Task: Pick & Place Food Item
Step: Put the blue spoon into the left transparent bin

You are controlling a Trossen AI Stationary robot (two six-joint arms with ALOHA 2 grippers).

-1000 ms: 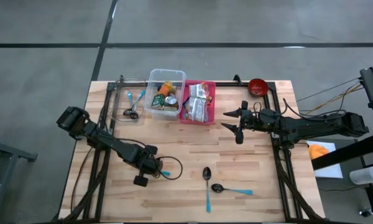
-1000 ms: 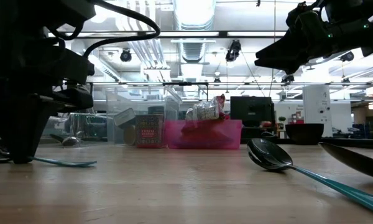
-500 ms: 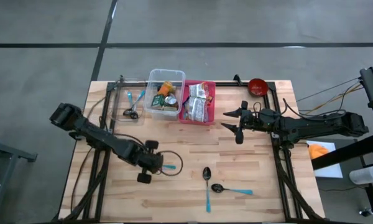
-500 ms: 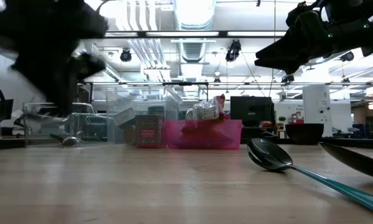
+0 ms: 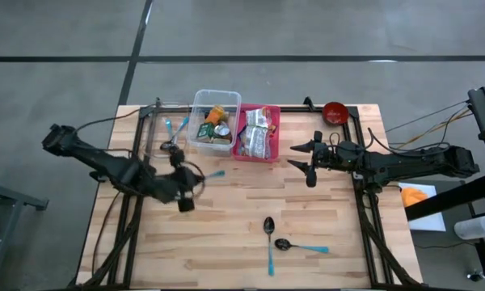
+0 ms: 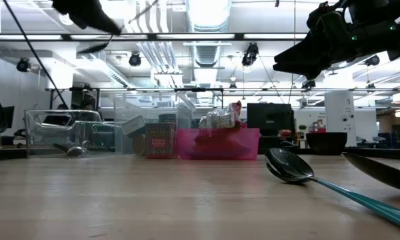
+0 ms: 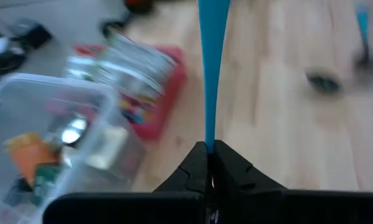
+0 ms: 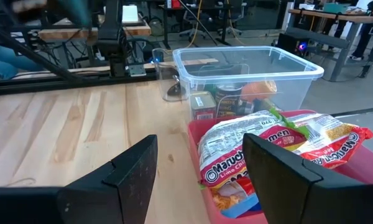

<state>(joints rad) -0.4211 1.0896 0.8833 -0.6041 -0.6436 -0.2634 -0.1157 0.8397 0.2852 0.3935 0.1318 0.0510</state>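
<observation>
Left gripper point(image 5: 196, 179) clamped on a blue-handled spoon point(image 7: 211, 56), held above the bench point(image 5: 339, 226) near the clear bin point(image 5: 216, 121) — right gripper point(image 5: 305, 158) wide, empty, facing the ramen packet point(image 8: 267, 143) in the pink bin point(image 5: 257, 133).

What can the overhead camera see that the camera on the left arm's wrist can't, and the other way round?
Only the high view shows the whole wooden table, the right gripper hovering open beside the pink bin, the red bowl at the far corner, and the small clear tray of spoons.

Only the left wrist view shows the grip up close: the left gripper shut on the blue-handled spoon.

Both show the clear bin of food items, the pink bin with noodle packets, and the two spoons lying on the table.
</observation>
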